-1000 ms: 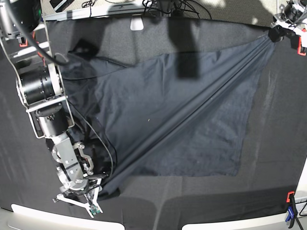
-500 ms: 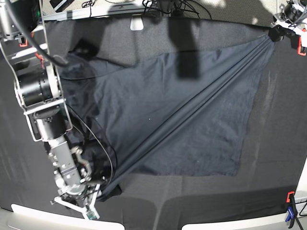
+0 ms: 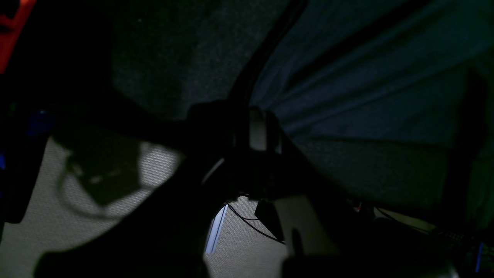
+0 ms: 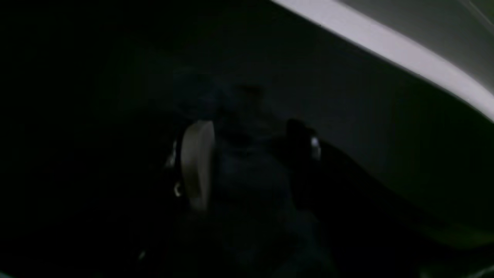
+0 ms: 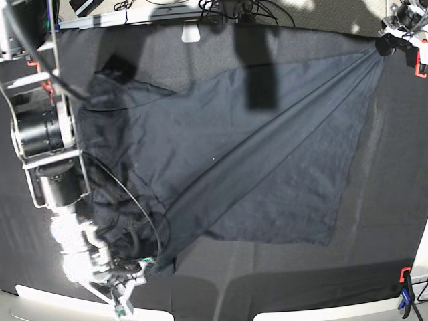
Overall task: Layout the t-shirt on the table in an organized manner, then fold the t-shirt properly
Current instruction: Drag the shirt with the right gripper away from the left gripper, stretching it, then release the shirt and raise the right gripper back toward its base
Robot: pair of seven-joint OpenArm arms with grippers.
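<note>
1. We start wide: the table (image 5: 388, 200) fills the base view, dressed in matte black cloth with a pale edge along its near side. A red-and-blue clamp (image 5: 404, 294) bites the near right corner, and cables (image 5: 227, 8) trail over the pale floor beyond the far edge.
2. Across that cloth we have the t-shirt (image 5: 267, 160), dark charcoal, stretched corner to corner with one long ridge of fabric running diagonally between the two arms.
3. Up in the far right corner we find the left gripper (image 5: 386, 41); its jaws are pinched tight on the t-shirt's corner, and the wrist view shows folds fanning away from the grip.
4. Down at the near left, the right gripper (image 5: 130, 277) sits at the opposite bunched end. In its wrist view the jaws stand wide with dark fabric between the pads (image 4: 197, 162); it is too dim for us to tell whether they grip it.
</note>
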